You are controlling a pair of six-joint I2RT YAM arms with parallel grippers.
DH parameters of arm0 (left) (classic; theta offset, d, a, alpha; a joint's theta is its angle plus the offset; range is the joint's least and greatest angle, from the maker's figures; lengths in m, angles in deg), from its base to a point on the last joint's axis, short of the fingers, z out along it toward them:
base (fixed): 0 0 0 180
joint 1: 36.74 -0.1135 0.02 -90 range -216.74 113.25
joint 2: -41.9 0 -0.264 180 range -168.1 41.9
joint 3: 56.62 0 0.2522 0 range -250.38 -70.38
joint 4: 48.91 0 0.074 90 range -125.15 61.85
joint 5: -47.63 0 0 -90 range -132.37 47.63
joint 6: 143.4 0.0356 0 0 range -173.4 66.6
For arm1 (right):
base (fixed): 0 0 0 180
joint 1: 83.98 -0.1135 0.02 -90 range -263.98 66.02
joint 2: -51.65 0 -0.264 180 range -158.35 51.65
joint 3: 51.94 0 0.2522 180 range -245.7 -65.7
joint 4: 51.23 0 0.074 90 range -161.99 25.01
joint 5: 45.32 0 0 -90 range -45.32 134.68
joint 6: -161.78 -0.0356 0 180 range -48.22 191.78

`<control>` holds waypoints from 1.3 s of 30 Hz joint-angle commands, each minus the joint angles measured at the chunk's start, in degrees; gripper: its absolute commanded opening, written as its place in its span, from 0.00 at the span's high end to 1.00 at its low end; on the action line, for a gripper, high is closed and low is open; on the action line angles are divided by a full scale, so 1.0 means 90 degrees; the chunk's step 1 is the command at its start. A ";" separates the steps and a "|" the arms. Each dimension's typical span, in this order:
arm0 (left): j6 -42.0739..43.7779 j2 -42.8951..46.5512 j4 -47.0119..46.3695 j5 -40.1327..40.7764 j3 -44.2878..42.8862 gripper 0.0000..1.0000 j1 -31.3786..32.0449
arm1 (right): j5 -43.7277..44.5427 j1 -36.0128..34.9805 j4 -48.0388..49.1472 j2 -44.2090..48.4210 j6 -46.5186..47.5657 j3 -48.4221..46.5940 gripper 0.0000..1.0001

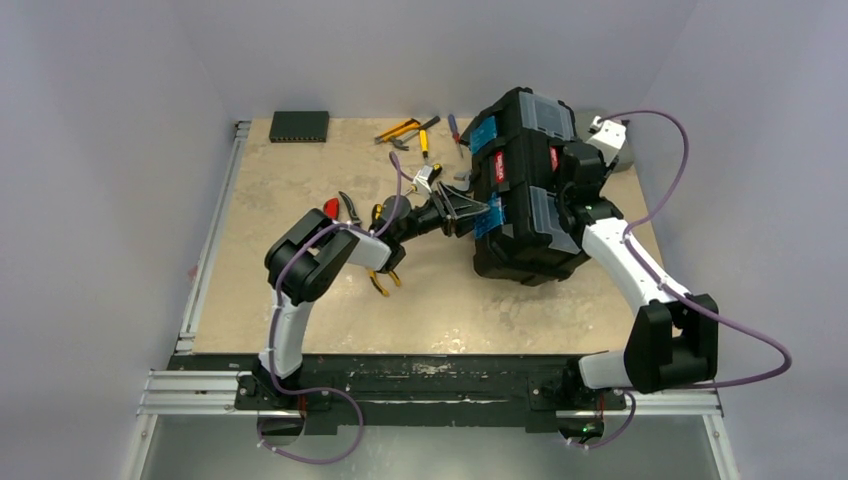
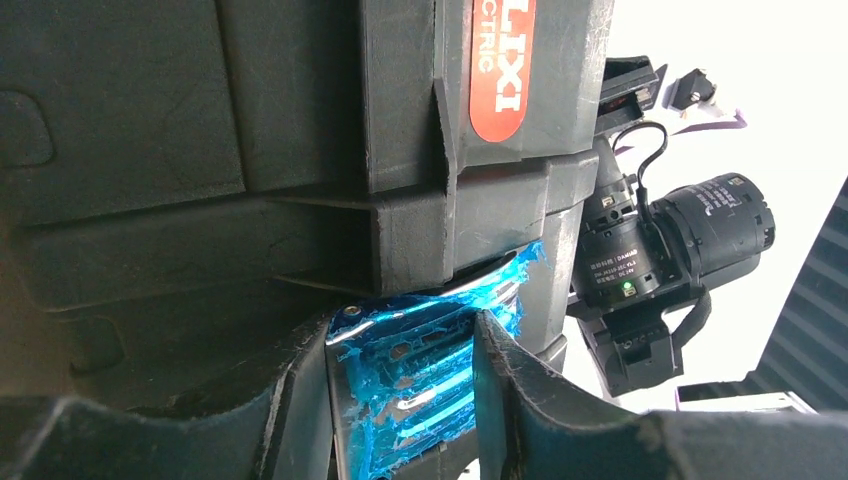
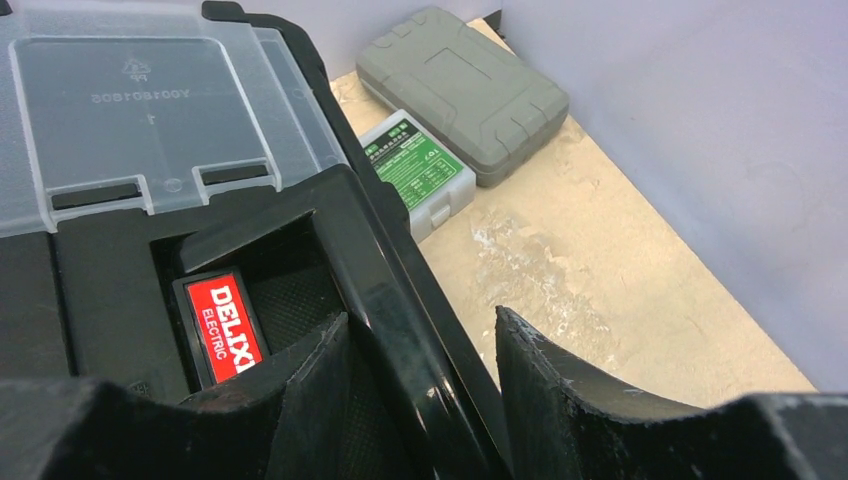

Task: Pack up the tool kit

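Tools are seen loose on the surface [image 1: 300, 300] from above: yellow-and-black pliers [image 1: 398, 131] and a blue-handled screwdriver [image 1: 455, 127] lie at the far edge, a flat black box [image 1: 299, 125] sits in the far left corner, and a red-handled tool [image 1: 331, 207] and yellow-handled pliers [image 1: 384, 284] lie close by the left arm. The black toolbox [image 1: 520, 250] is placed right of centre, with the left fingers [image 1: 470, 213] brought against the nearer blue latch [image 1: 487, 217] on its left face and the right fingers [image 1: 578, 175] set on its right side. From the left wrist, the blue latch is seen caught between the two fingers, which are closed on it from both sides at a middling width; the toolbox's black wall and a red label [image 2: 500, 70] are shown above. From the right wrist, the fingers are seen astride the raised black rim [image 3: 400, 300] of the toolbox beside the handle recess [image 3: 290, 270], with a clear lid [image 3: 160, 100] beyond. The rim is pressed to the left-hand finger, while a sliver of surface shows beside the other, so whether it is clamped cannot be told. A grey case [image 3: 465, 85] and a green-labelled box [image 3: 420, 170] lie just beside each other by the wall.
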 commanded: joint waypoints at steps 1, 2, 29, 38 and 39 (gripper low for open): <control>0.0421 0.0537 0.0005 0.0008 -0.0212 0.83 0.0640 | -0.1842 -0.1495 -0.2588 -0.1304 -0.0868 0.0625 0.80; 0.0450 0.0580 0.0036 0.0013 -0.0183 0.83 0.0629 | -0.1819 -0.1510 -0.2627 -0.1342 -0.0867 0.0601 0.80; 0.1349 0.1639 0.1405 0.0514 0.0268 0.89 0.0510 | -0.1574 -0.1874 -0.2923 -0.1776 -0.0923 0.0327 0.79; 0.1376 0.1903 0.1451 0.0731 0.0320 0.89 0.0495 | -0.1407 -0.2049 -0.3044 -0.1978 -0.0950 0.0190 0.80; 0.1358 0.1900 0.1435 0.0736 0.0295 0.89 0.0491 | -0.1391 -0.2072 -0.3056 -0.2002 -0.0955 0.0171 0.80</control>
